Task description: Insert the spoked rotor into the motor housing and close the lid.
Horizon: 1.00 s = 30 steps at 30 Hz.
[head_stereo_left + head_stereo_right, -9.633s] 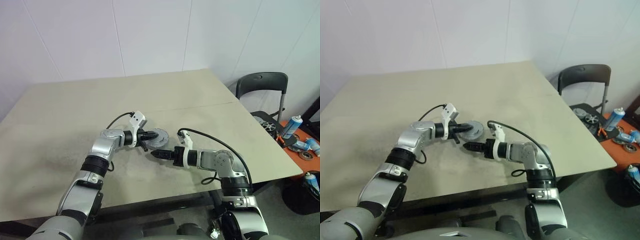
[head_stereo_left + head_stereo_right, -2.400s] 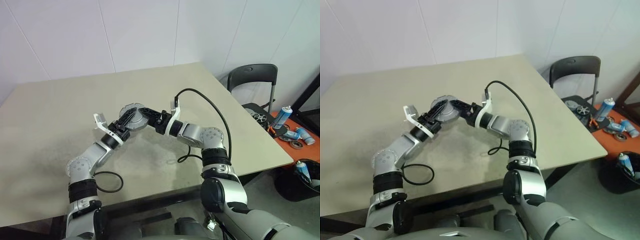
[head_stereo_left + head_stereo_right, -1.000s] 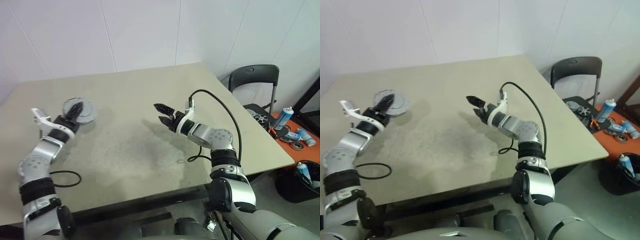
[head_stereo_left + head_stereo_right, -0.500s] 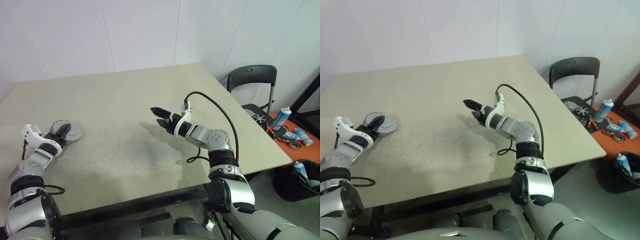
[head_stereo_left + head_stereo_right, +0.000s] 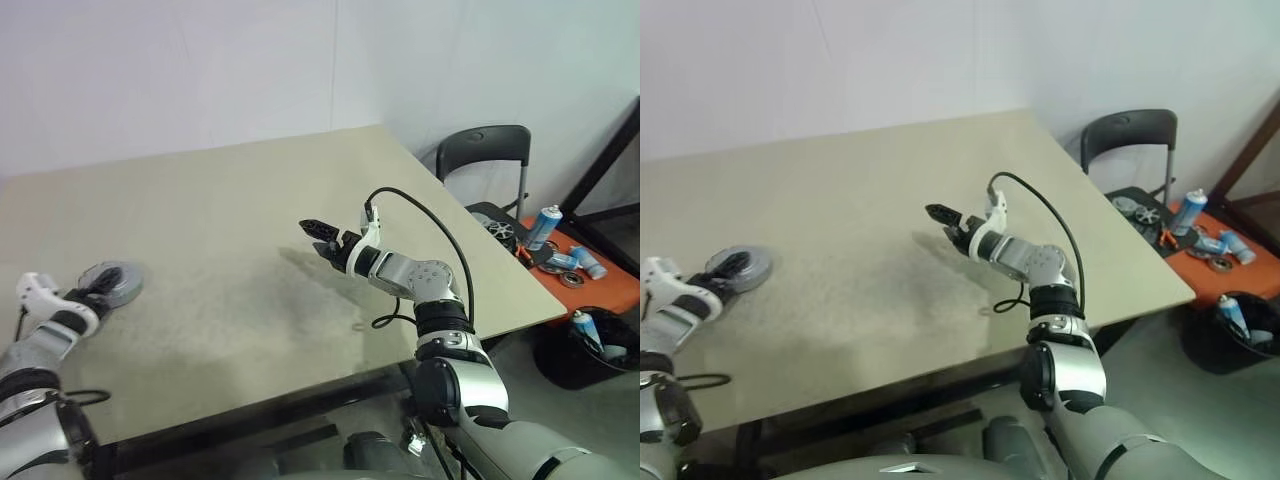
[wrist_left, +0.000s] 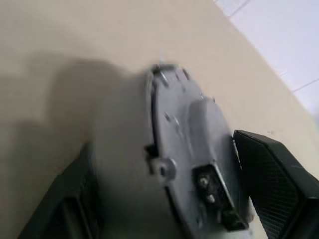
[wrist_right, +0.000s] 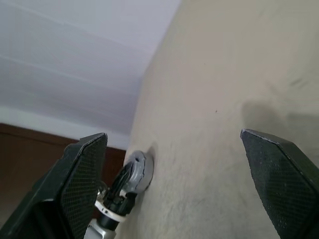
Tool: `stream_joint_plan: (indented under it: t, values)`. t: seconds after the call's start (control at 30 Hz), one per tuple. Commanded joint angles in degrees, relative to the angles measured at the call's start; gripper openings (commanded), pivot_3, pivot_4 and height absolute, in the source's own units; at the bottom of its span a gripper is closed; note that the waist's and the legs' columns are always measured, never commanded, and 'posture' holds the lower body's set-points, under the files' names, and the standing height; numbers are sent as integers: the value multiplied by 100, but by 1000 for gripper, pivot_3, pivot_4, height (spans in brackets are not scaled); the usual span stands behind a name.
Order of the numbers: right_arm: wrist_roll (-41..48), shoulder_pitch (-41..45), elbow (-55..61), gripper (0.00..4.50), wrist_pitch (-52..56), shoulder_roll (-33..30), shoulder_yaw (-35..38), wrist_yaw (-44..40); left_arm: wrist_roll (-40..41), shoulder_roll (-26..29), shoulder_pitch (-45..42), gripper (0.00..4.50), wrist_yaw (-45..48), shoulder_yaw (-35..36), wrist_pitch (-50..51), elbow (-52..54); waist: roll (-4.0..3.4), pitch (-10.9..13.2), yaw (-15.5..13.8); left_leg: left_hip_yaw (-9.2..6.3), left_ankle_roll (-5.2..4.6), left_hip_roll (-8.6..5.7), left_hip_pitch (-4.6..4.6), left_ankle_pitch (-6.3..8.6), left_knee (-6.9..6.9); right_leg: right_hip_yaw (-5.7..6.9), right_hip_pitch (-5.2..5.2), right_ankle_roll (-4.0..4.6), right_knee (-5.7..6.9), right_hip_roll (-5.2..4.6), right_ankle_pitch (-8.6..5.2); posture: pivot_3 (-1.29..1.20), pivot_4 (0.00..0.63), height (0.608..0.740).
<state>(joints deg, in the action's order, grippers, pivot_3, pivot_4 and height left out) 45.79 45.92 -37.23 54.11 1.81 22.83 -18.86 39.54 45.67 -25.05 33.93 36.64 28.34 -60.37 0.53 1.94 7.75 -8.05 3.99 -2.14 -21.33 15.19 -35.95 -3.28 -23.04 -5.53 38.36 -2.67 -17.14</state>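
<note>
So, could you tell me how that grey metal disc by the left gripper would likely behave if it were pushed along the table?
The assembled motor housing looks like rigid metal, so probably stiff and heavy for its size. Lying flat on the table, it should slide rather than roll.

beige table [image 5: 230, 200], black chair [image 5: 487, 155], spray cans [image 5: 545, 225]

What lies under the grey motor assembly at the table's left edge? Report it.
Only the beige table shows under the closed motor assembly, which lies flat. Its underside and insides are covered.
</note>
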Motion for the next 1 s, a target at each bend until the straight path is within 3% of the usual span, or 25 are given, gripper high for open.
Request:
stream_joint_plan:
  t: [0.03,0.27,0.4,0.6,0.83,1.0]
  values:
    - [97,61,249,4500,-78,64,25,-103,109,782,132,3803,310,401,194,297,4,-1,7,-3,0,3,-6,0,2,1,-9,0,3,-1,0,0,0,740]
    - [90,-49,427,4500,-61,42,-8,-139,-80,2105,435,3803,507,936,-543,-808,-27,18,-93,1,0,-5,-5,0,5,0,-10,0,-1,-14,0,0,0,740]
    - [88,-60,641,4500,-15,-75,-42,-169,-305,2394,-251,3803,814,612,-662,-697,-16,18,-288,-10,0,-6,-3,0,-5,13,-13,1,-5,-10,0,0,0,740]
    - [-204,38,1467,4500,77,-602,-587,-432,-675,1793,-1412,3803,1891,-791,47,862,-5,13,-477,-10,1,-16,-1,-1,-21,28,8,1,-8,-10,5,0,0,740]
    - [-925,352,1726,4500,-387,-1460,-1289,-911,-754,984,-1348,3803,2332,-1842,729,2914,-6,10,-313,3,1,-10,-7,-1,-3,10,1,-2,-9,1,7,0,0,740]
    - [-891,523,1692,4500,-596,-1645,-973,-851,-647,684,-1301,3803,2400,-2082,1057,3580,-7,11,-135,14,1,0,-14,-1,7,2,-21,-1,-7,-4,8,0,0,740]
